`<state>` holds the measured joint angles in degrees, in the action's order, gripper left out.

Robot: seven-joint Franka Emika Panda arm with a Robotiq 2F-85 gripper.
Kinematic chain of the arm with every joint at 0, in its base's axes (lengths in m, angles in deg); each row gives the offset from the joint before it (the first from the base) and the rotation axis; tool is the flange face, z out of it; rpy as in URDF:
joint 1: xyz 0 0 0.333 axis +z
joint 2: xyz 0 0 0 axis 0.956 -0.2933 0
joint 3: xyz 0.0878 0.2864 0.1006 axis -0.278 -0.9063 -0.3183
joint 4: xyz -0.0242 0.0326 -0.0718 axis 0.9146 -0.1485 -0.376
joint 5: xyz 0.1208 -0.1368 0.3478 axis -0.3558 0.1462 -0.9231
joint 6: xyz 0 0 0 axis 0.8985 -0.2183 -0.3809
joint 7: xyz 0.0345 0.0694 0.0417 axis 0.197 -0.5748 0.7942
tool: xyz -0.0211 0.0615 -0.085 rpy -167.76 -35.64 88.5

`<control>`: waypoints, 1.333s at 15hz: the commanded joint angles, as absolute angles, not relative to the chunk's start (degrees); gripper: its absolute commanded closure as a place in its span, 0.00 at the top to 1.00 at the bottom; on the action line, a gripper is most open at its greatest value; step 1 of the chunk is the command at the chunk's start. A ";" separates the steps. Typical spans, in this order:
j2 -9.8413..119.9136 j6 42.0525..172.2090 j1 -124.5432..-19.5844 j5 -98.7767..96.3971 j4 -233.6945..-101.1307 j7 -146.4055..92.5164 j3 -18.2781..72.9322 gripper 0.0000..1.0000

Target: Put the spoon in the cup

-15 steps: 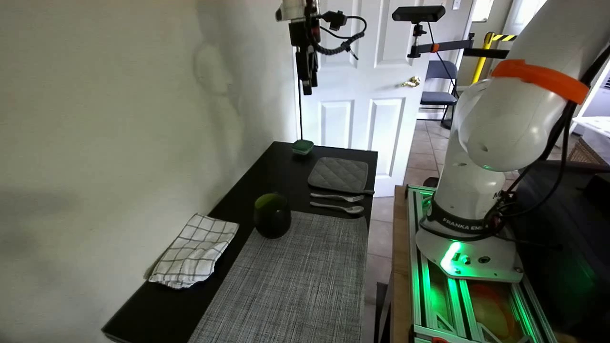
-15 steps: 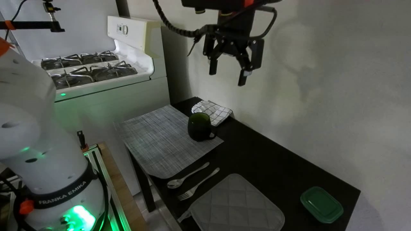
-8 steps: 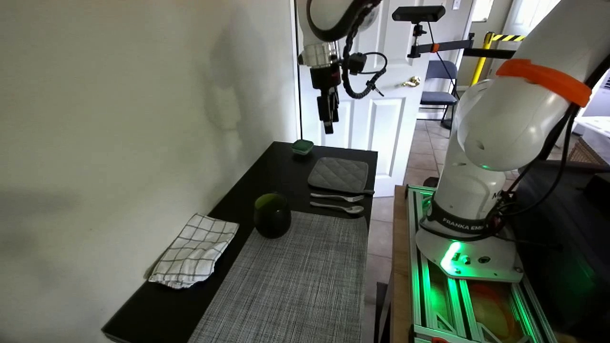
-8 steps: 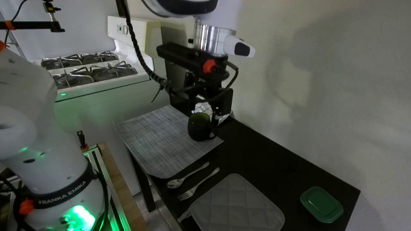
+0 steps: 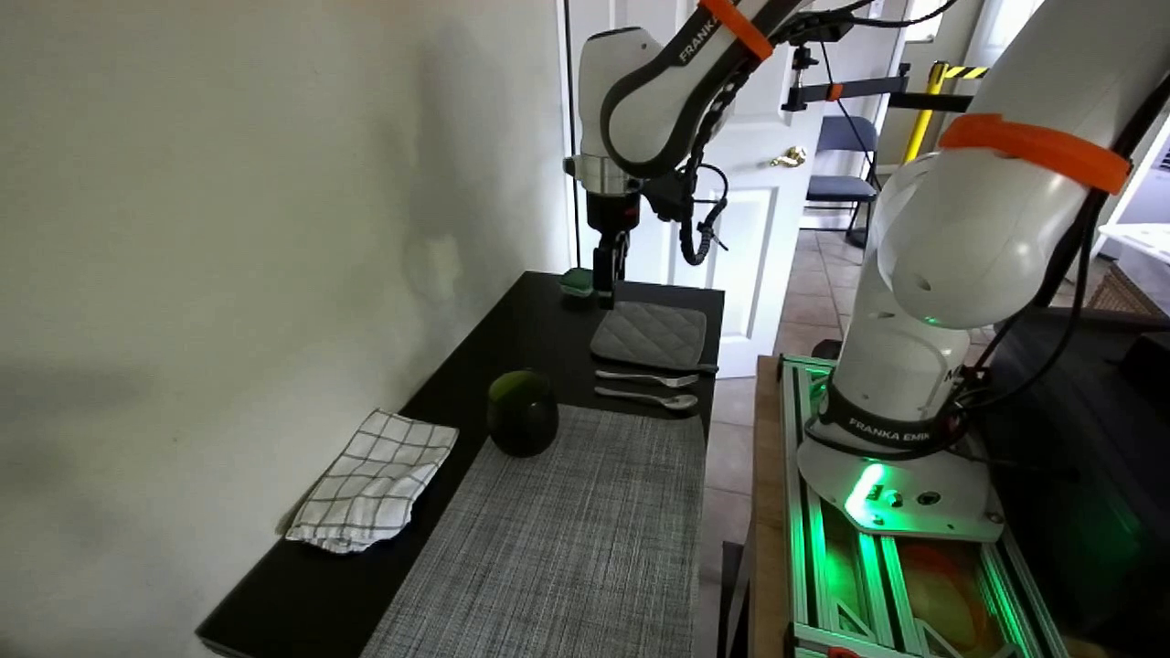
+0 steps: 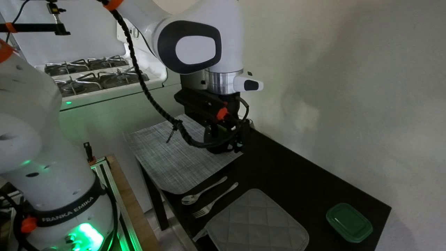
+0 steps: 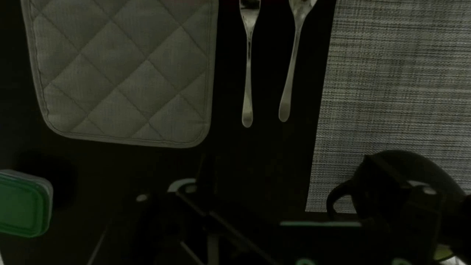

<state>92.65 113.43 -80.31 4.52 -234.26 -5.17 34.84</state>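
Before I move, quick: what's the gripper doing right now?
Gripper: open, holding nothing that shows; the spoon lies on the table.

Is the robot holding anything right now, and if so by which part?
Nothing is held: the gripper hangs open above the table; the spoon lies there and the cup stands at a corner of the placemat.

Spoon [image 7: 293, 60] on the dark surface [image 7: 228, 81] in the wrist view, between fork [image 7: 248, 70] and woven mat [image 7: 397, 92], clear of both. Spoon and fork heads cropped at top. Quilted pad [image 7: 125, 70] left of fork, green-lidded container [image 7: 24, 206] at left edge. Cup [image 7: 423, 169] lower right over mat, partly behind end effector [image 7: 292, 162], jaws spread.
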 commanded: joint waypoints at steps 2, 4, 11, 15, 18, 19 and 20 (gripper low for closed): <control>92.46 113.32 -80.61 4.37 -233.70 -5.09 34.50 1.00; 91.36 113.67 -81.43 5.24 -233.34 -6.83 34.11 1.00; 76.91 113.32 -79.95 3.60 -234.10 -10.84 32.20 1.00; 70.14 114.88 -79.43 2.25 -233.90 -10.47 31.08 1.00; 66.81 116.02 -79.26 -0.12 -233.37 -9.28 30.18 0.74; 66.11 117.01 -79.26 -1.03 -233.33 -9.11 29.82 0.79; 65.42 118.24 -79.28 -2.02 -233.25 -8.68 29.41 0.90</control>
<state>68.65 114.69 -79.62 1.10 -233.55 -9.83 30.38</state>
